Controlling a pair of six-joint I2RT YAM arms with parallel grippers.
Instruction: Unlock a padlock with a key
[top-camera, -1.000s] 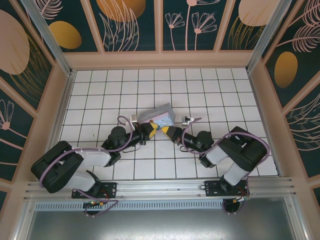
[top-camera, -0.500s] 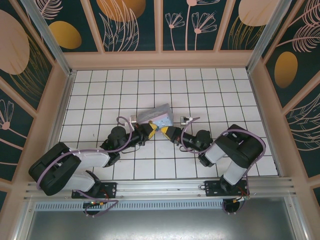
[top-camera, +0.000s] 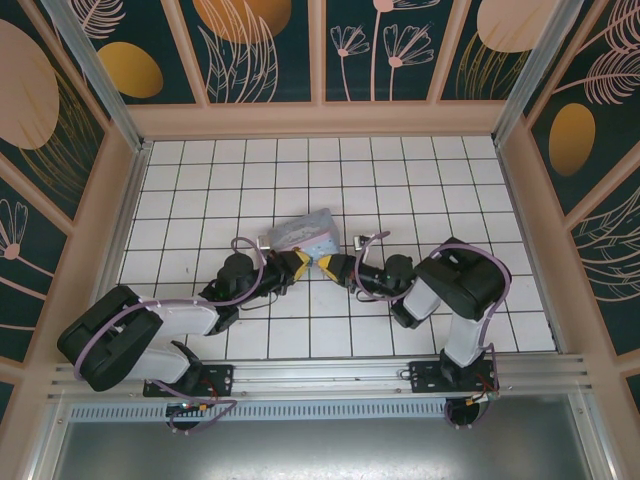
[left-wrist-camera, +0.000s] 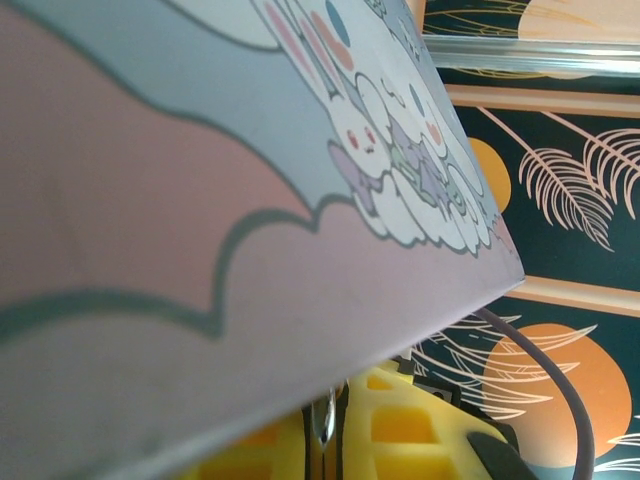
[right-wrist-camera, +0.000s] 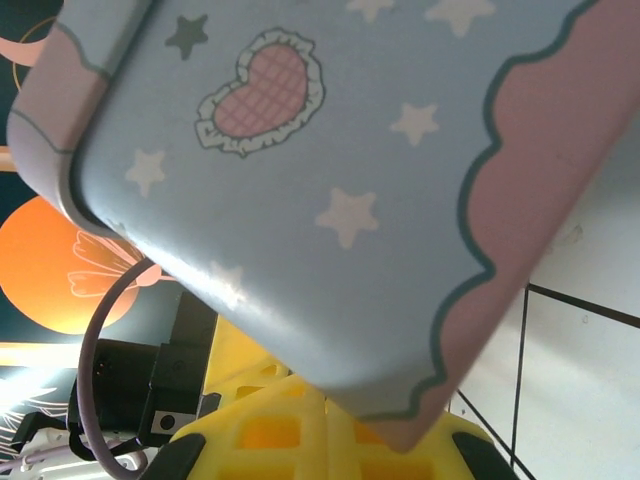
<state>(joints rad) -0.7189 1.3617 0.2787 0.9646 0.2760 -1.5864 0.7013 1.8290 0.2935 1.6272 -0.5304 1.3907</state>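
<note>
Here the left claw (top-camera: 300, 262) pinches what may be the key (left-wrist-camera: 325, 422); the right claw (top-camera: 326, 266) is closed. Light, stiff, slippery: grip its bow.

Contents, seen from above:
- Tiled floor (top-camera: 200, 200): white squares with dark grout, walled on three sides by teal panels (top-camera: 265, 60) painted with leaves and orange discs.
- Tin box (top-camera: 303, 230): pastel blue and pink, mid-floor, set askew.
- Left gripper (top-camera: 299, 263): yellow-tipped, at the box's near edge.
- Right gripper (top-camera: 325, 266): yellow-tipped, just right of the left gripper, tips nearly meeting.
- Left arm (top-camera: 180, 318) and right arm (top-camera: 460, 285): black and white, folded low, looped with purple cable (top-camera: 243, 242).
- Metal rail (top-camera: 320, 372): along the near edge, carrying both bases.
</note>
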